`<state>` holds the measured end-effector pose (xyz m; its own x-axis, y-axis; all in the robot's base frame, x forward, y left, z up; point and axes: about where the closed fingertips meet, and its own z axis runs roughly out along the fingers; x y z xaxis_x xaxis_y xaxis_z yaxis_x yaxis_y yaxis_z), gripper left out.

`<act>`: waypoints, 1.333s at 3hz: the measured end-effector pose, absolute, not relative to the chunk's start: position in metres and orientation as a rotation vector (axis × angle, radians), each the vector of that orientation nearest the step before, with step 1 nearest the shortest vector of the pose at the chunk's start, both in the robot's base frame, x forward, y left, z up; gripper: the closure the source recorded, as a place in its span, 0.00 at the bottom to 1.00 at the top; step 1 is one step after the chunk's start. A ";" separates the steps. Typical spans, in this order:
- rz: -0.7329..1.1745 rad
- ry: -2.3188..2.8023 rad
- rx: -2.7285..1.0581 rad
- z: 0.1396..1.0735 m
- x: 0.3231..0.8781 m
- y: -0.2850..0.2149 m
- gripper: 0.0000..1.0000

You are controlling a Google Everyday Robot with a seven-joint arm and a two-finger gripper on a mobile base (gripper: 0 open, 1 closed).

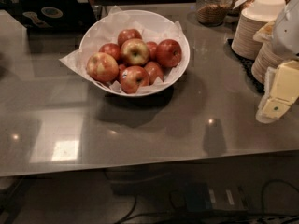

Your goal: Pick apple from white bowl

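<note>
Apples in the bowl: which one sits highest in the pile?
The middle apple, pale yellow-green around its stem dimple; the others ring it lower in the bowl. The tool is at the right edge, away from the bowl.

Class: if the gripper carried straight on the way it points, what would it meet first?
Probably the grey countertop just below the gripper, at the right edge; the white bowl lies off that line.

Dim warm light from above, broad soft shadow beneath white bowl (179, 70) on tabletop (140, 134), square glare patch lower left, small specular spots, gripper (273, 107) pale and bright at right edge, under-table area near black
</note>
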<state>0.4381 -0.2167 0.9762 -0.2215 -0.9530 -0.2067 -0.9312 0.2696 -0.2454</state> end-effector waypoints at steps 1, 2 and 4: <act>-0.098 2.232 -1.725 0.976 0.438 -0.217 0.00; -0.033 2.182 -1.746 0.972 0.470 -0.212 0.00; 0.093 1.902 -1.802 0.977 0.578 -0.176 0.00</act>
